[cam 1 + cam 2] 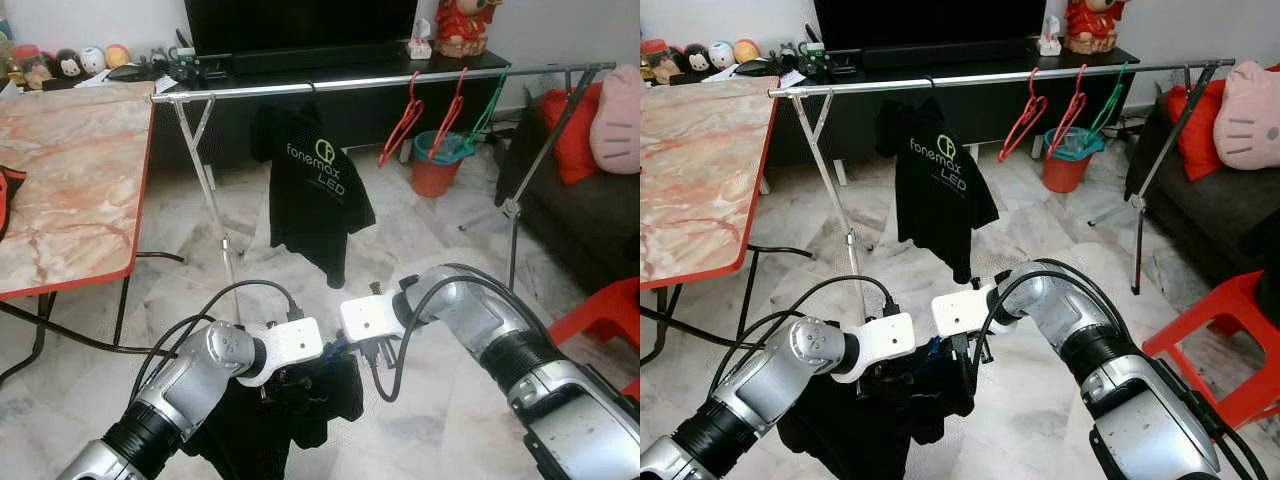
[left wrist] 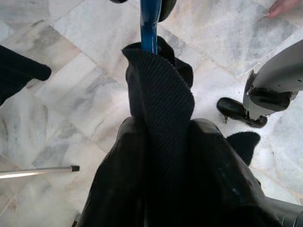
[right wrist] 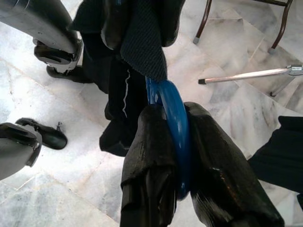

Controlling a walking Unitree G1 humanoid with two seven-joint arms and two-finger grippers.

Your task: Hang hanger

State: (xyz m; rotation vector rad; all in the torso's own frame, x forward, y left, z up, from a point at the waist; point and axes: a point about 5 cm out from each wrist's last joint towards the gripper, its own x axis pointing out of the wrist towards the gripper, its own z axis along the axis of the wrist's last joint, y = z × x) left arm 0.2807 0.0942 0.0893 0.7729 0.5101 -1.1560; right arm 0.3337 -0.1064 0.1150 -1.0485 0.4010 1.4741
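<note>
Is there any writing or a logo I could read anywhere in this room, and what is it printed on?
"fonemax LED", under a round green-and-white logo: on the black T-shirt hanging from the silver metal clothes rail.
Small toys and jars on the black TV cabinet: any print is too small to read.
The dark cloth on the blue plastic hanger held by the left gripper and right gripper: no text visible.

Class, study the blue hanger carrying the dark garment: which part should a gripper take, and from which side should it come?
Take the bare blue hanger at its curved part, clear of the dark garment. The right gripper already grips it there, jaws closed across the narrow bar. Approach from the uncovered end, since cloth wraps the rest and would likely slip under the jaws.
</note>
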